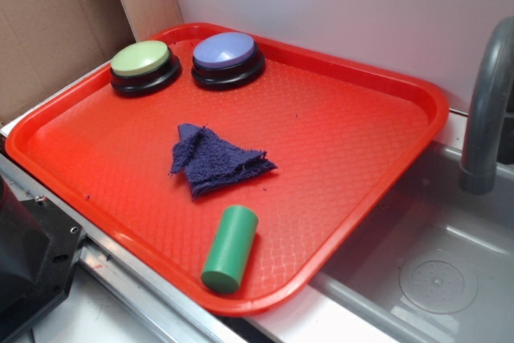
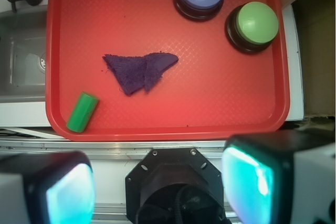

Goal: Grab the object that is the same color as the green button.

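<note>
Fingers (image 2: pixel 68 192) of the gripper (image 2: pixel 157 190) stand apart, high off the tray (image 2: pixel 220 114). Approach step: descend over the cylinder (image 2: pixel 82 112), matching the green button (image 2: pixel 256 23).

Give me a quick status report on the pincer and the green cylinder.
Pincer open, high above the tray's near edge, holding nothing. Smooth green cylinder lying on its side in red plastic tray corner, untouched. Crumpled dark blue cloth nearby, apart, not blocking.

Green cylinder (image 1: pixel 230 249) lying on red tray (image 1: pixel 361 142)
</note>
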Available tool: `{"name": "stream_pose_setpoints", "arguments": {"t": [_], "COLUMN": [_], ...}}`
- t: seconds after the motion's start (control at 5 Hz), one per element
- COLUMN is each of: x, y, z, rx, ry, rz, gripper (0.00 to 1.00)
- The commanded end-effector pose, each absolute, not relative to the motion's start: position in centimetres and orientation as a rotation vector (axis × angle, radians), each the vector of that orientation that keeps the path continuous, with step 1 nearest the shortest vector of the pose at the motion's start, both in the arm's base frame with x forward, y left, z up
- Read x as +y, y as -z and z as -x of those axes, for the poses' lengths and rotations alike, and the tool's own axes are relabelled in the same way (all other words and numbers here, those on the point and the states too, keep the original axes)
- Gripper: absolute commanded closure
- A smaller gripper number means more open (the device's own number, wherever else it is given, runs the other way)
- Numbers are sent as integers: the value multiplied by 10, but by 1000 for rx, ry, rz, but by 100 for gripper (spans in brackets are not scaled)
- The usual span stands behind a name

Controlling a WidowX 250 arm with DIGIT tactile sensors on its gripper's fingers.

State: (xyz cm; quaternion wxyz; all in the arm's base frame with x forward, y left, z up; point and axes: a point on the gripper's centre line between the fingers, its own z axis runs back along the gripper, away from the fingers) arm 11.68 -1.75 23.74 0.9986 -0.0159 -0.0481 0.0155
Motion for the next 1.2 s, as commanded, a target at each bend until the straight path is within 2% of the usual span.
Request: {"name": "stream_pose_setpoints", "arguments": {"t": [0.0, 0.2, 0.8, 1.0], "x": [-17, -24, -82, -92], "y": [-237, -225, -147, -124], "z": [-117, -126, -149, -149], "rx": [-96, -101, -1, 38], "ry": [-31, -87, -387, -530], "rz": [32, 67, 181, 157], "gripper": [0, 0, 0, 0]}}
